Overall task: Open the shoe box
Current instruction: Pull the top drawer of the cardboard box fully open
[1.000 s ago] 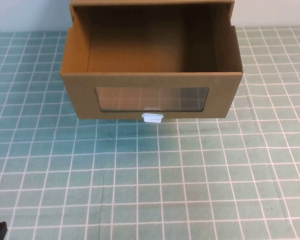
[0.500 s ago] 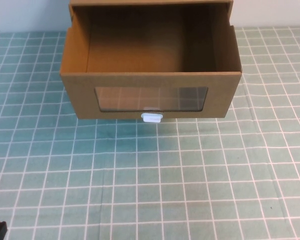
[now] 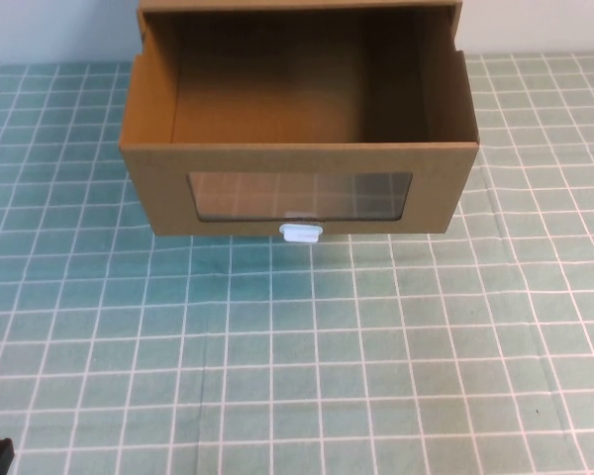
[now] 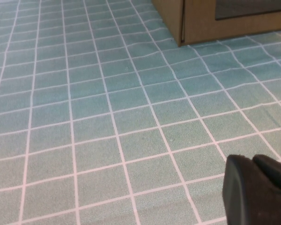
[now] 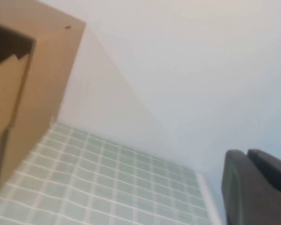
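I am looking at the shoe box (image 3: 297,188), a brown cardboard one, which is standing on the green checked worktop (image 3: 277,356) at its far side, close to the white wall (image 5: 178,56). The drawer part of the shoe box is standing out of the outer sleeve, toward the robot, so the inside is lying open from above and I am seeing its brown floor. The front panel is carrying a clear window (image 3: 300,196), and a small white pull tab (image 3: 301,233) is sitting just under this window, at the lower edge of the panel.

The left gripper (image 4: 253,161) is waiting low over the worktop, well apart from the shoe box, off its front left corner; its fingers are pressing together and are holding nothing. The right gripper (image 5: 248,157) is hanging in the air beside the right side of the shoe box, turned toward the wall; its fingers are also lying closed against each other, with nothing between them.
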`<state>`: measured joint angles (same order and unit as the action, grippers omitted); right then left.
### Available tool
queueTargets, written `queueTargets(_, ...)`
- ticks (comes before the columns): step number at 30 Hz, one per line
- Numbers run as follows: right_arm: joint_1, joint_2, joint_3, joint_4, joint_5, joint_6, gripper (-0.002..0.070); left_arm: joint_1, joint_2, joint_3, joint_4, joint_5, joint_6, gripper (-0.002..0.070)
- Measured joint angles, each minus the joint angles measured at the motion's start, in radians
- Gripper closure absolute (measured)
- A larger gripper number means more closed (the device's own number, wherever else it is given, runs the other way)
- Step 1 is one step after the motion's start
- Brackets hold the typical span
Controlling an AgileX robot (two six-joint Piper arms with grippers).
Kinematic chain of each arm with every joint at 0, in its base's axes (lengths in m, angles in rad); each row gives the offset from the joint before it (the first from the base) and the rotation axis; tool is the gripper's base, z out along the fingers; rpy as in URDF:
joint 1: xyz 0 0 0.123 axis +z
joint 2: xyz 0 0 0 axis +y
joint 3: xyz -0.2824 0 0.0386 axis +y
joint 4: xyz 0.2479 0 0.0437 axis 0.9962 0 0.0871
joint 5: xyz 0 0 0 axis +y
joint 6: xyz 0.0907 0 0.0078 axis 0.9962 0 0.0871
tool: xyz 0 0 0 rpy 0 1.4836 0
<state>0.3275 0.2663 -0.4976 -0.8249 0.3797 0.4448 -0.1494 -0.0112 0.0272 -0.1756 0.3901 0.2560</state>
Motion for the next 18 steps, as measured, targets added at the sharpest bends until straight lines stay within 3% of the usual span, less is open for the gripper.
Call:
queueTargets(4,-0.006,-0.015,0.022,0.185,-0.069,0.0,0.0689,0.0,0.0,0.0,0.0,0.0,0.0,0.068)
queueTargets(10,-0.006,-0.114,0.191,0.439,-0.317,-0.03,0.0689,0.0,0.0,0.0,0.0,0.0,0.0,0.068)
queueTargets(15,-0.055,-0.205,0.364,0.84,-0.335,-0.381,0.0689,0.0,0.0,0.0,0.0,0.0,0.0,0.068)
queueTargets(18,-0.127,-0.257,0.442,0.899,-0.33,-0.486,0.0689,0.0,0.0,0.0,0.0,0.0,0.0,0.068)
